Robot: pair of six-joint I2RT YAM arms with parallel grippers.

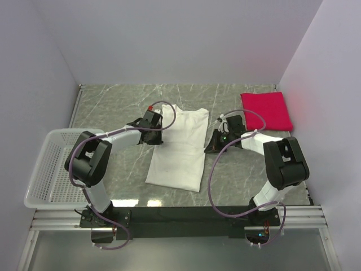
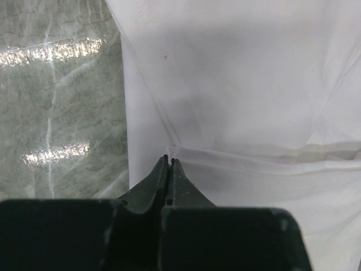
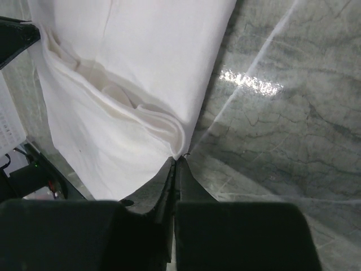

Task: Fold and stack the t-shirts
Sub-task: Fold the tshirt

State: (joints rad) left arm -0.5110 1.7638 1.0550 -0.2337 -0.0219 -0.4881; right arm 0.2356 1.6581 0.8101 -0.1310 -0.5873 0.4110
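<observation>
Top view only: both arm bases sit on a black rail (image 1: 180,214) at the near edge. A white plastic mesh basket (image 1: 51,169) is near-left, partly over the edge of the grey marble-pattern desk (image 1: 118,104). The left arm (image 1: 90,161) has its elbow raised beside the basket, with the forearm reaching forward-right and low. The right arm (image 1: 285,161) has its elbow raised near-right, with the forearm running left and the wrist tipped down.

The white short-sleeved cloth t-shirt (image 1: 180,149) lies flat mid-desk between the arms, hem near, shoulder end far. The left fingers (image 1: 157,129) are at its left edge, about halfway along. The right fingers (image 1: 210,148) are at its right edge. How far open they are can't be read from the top view.

Left wrist view: the left fingers (image 2: 169,162) are closed tight, tips together. They grip a seam ridge of the shirt (image 2: 237,84) just inside its left edge, and a crease runs right from the tips. The desk (image 2: 56,113) shows at left.

Right wrist view: the right fingers (image 3: 177,164) are closed, nipping the shirt's (image 3: 130,68) edge. The cloth is bunched in small folds just above the tips, a bunching the top view doesn't show. The desk (image 3: 282,130) is at right, and a sliver of basket mesh (image 3: 8,121) is at the left border.

Far: a bright red cloth t-shirt (image 1: 266,110), folded square, lies flat in the far-right corner, well apart from the white one. It appears in the top view only.
</observation>
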